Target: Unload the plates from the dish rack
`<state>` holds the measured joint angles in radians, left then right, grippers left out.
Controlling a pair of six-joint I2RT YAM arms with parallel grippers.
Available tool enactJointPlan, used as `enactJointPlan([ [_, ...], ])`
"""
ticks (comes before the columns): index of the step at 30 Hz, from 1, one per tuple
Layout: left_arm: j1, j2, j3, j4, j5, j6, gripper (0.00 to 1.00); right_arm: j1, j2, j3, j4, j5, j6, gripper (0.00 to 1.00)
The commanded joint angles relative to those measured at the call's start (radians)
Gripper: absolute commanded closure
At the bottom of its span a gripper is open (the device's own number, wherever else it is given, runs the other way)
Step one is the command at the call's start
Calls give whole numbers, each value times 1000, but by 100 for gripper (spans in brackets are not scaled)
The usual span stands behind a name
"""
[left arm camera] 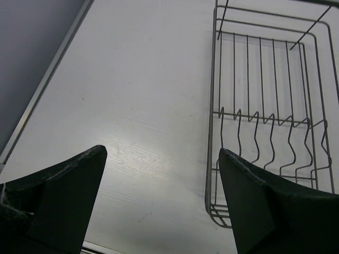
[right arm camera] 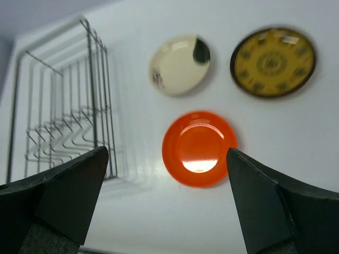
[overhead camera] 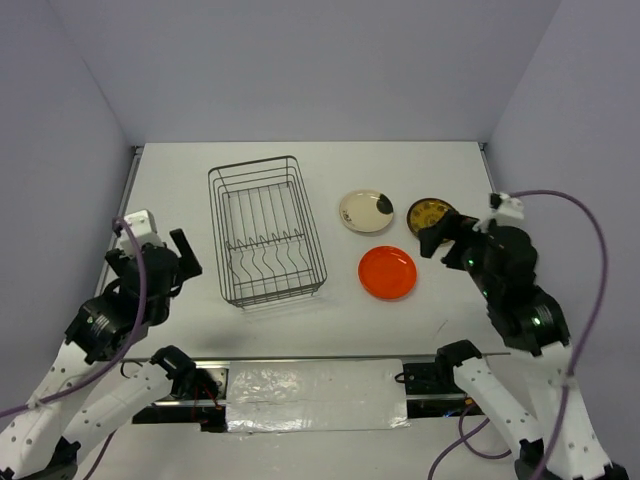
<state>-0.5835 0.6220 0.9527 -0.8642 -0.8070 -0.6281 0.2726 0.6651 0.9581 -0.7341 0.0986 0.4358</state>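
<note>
Three plates [overhead camera: 388, 272] are lying on the bench [overhead camera: 170, 180] beside the dish rack [overhead camera: 266, 232]; left hand [left arm camera: 161, 153] and right hand [right arm camera: 167, 152] are gaping, unladen.

This is a robotics lab test cell: a white table [overhead camera: 430, 330] is boxed in on the left, right and far sides by plain lavender-grey walls [overhead camera: 300, 60]. A left arm [overhead camera: 105, 325] and a right arm [overhead camera: 520, 295] are bolted to a taped base strip [overhead camera: 315, 395] at its near edge, trailing purple cables [overhead camera: 597, 262]. A wire dish rack [overhead camera: 265, 232] and three plates [overhead camera: 388, 272] sit on the tabletop.
</note>
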Motion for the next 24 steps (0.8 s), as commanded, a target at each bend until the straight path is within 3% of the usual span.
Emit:
enactJointPlan([
  [1, 10, -77, -8, 1, -83, -53, 1, 7, -102, 123, -198, 133, -77, 0],
  [5, 11, -191, -29, 1, -83, -73, 1, 8, -171, 243, -309, 245, -109, 0],
  [10, 10, -275, -49, 27, -60, -61, 0, 7, -249, 272, -376, 297, -152, 0],
  [24, 10, -235, -57, 40, -32, -42, 0, 7, -288, 257, -378, 260, -184, 0],
])
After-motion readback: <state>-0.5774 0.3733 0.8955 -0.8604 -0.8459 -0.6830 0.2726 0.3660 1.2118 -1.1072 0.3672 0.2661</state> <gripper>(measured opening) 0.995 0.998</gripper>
